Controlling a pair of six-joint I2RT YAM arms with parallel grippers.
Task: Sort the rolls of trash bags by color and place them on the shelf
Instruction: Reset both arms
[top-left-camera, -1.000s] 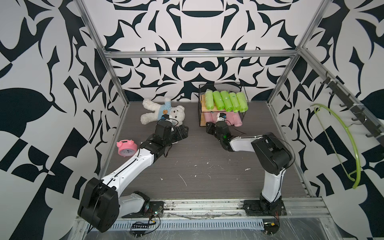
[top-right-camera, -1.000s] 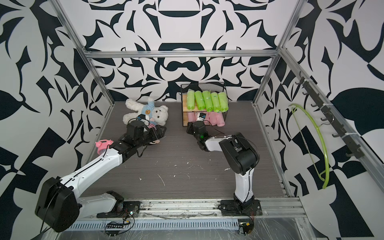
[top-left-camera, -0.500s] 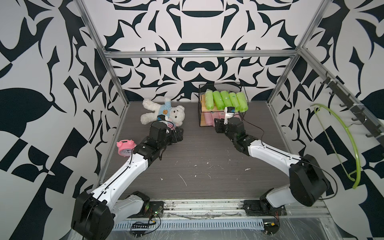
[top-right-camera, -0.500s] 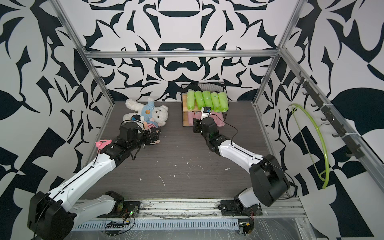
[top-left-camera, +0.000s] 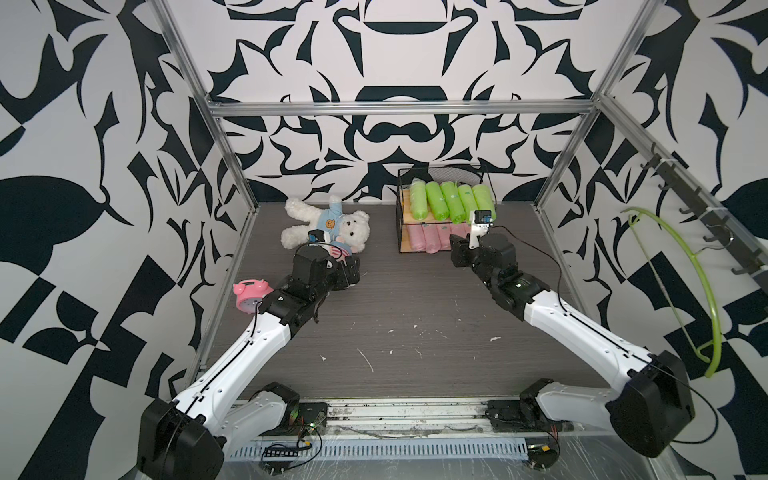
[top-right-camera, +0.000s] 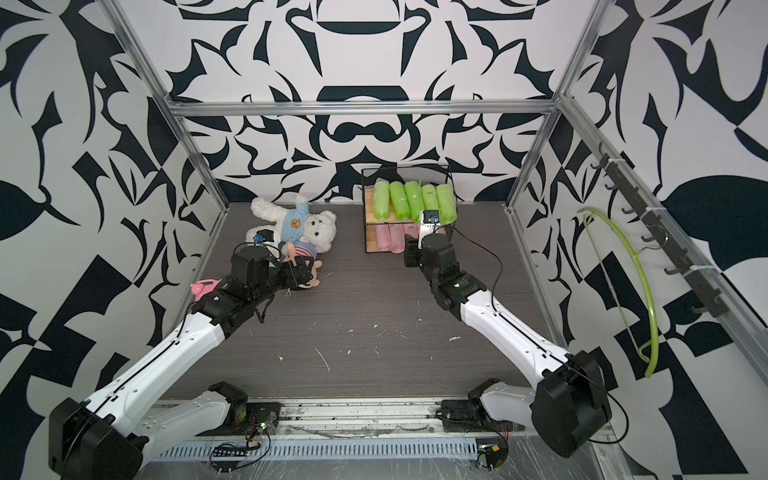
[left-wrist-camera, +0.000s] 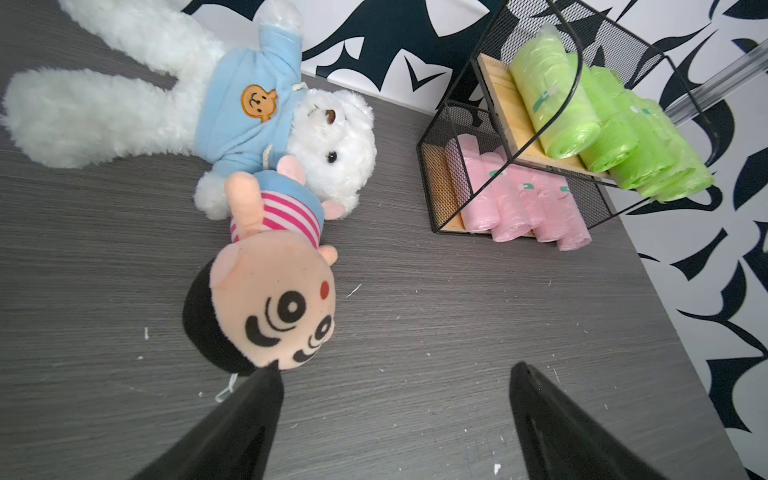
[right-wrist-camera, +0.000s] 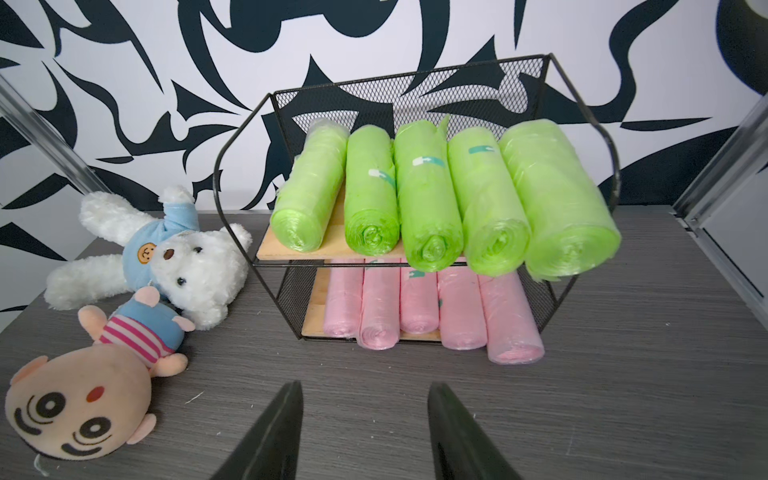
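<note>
The shelf (top-left-camera: 441, 169) stands at the back of the table, seen in both top views (top-right-camera: 405, 168). Several lime green rolls of trash bags (top-left-camera: 451, 201) lie side by side on its upper board. Several pale pink rolls (top-left-camera: 428, 240) fill the lower board. The right wrist view shows the green rolls (right-wrist-camera: 432, 199) and pink rolls (right-wrist-camera: 419, 303) jutting over the board edges. My right gripper (right-wrist-camera: 365, 386) hovers open and empty just in front of the lower tier. My left gripper (left-wrist-camera: 395, 368) is open and empty, with one fingertip beside a doll's head.
A plush doll (left-wrist-camera: 270, 307) and a white teddy bear (top-left-camera: 328, 226) lie left of the shelf. A pink alarm clock (top-left-camera: 249, 293) sits by the left wall. A green hanger (top-left-camera: 702, 291) hangs on the right wall's hooks. Metal posts frame the table.
My right arm has unfolded and stretched out, with its gripper drawn slightly back from the pink rolls and its jaws wider apart. My left gripper has shifted a little and opened slightly more.
</note>
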